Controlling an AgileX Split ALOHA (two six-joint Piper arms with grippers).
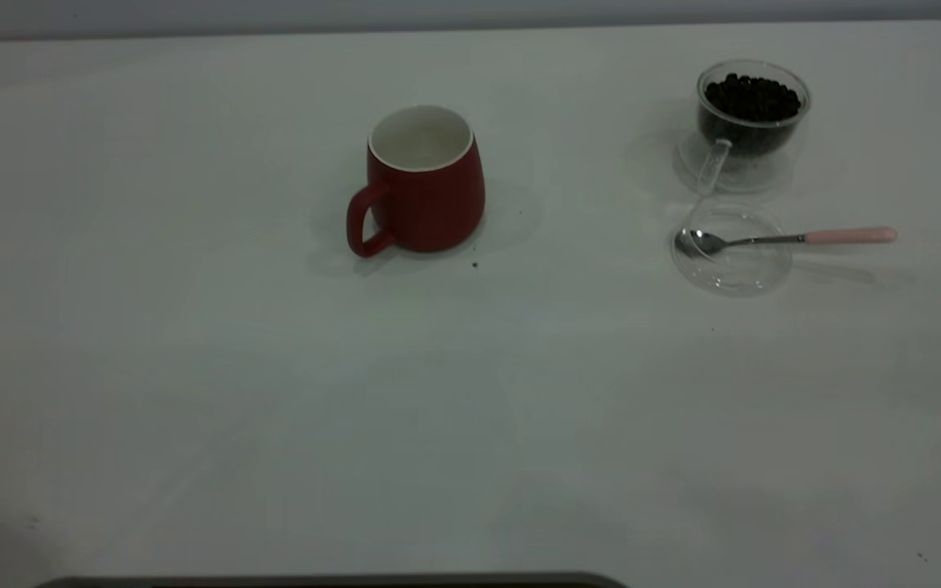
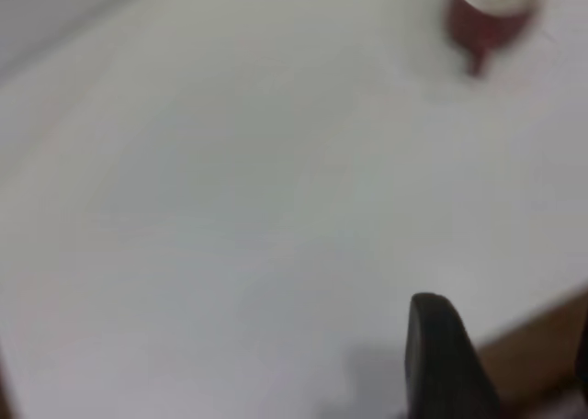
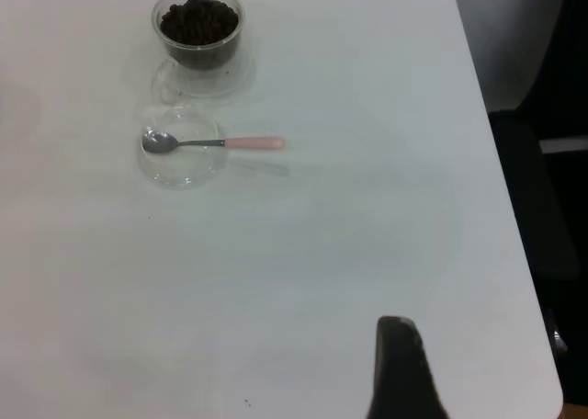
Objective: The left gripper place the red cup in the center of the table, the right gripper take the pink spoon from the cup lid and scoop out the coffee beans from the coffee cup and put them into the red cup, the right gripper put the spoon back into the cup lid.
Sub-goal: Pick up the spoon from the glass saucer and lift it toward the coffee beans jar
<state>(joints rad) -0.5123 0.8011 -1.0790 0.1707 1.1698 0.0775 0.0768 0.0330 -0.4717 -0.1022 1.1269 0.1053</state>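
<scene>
The red cup [image 1: 425, 184] stands upright near the middle of the white table [image 1: 274, 392], handle toward the front left; it also shows far off as the red cup [image 2: 487, 15]. At the right, the coffee cup [image 1: 752, 114] [image 3: 197, 28] holds coffee beans [image 1: 752, 96] [image 3: 199, 19]. In front of it lies the cup lid [image 1: 732, 253] [image 3: 182, 157], with the pink spoon [image 1: 789, 238] [image 3: 216, 143] resting bowl-in, handle sticking out over the rim. My left gripper [image 2: 510, 313] hangs open near the table's edge, far from the red cup. My right gripper [image 3: 491, 345] is open, well short of the lid. Neither gripper shows in the exterior view.
The table's right edge [image 3: 501, 189] drops to a dark area beyond it. Brown floor [image 2: 542, 345] shows past the table edge by the left gripper. A dark strip [image 1: 332, 581] lies along the front edge. Tiny dark specks [image 1: 474, 264] dot the tabletop.
</scene>
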